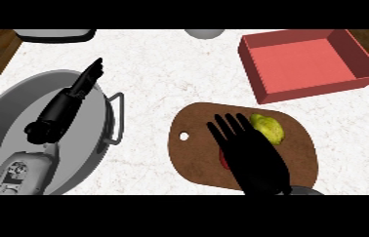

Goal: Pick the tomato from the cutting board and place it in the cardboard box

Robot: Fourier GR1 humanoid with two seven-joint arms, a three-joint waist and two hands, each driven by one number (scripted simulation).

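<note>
You are at the picking step: your right hand [252, 155] hovers over the cutting board [198, 155] at 5 o'clock of the view, fingers straight and spread, pointing toward 11 o'clock, and it has hold of nothing. The tomato [224, 159] lies on the board almost wholly under that hand. Only a red sliver shows at the palm's 9 o'clock edge, so you cannot tell whether the palm touches it. Just beside the fingertips, at their 2 o'clock, a yellow-green fruit [268, 128] sits on the board too, and it looks close enough to be caught by mistake. The cardboard box [302, 65], red in colour and open-topped, stands on the surface [158, 70] at 1 o'clock, near the board's far edge but apart from it. Your left hand [72, 102] rests open over the grey pan [22, 99] at 9 o'clock, holding nothing. By my reading the next move calls for you to lower the right hand and curl fingers and thumb round the tomato while keeping off the yellow-green fruit, then lift it and carry it toward 1 o'clock, over the box's near wall
</note>
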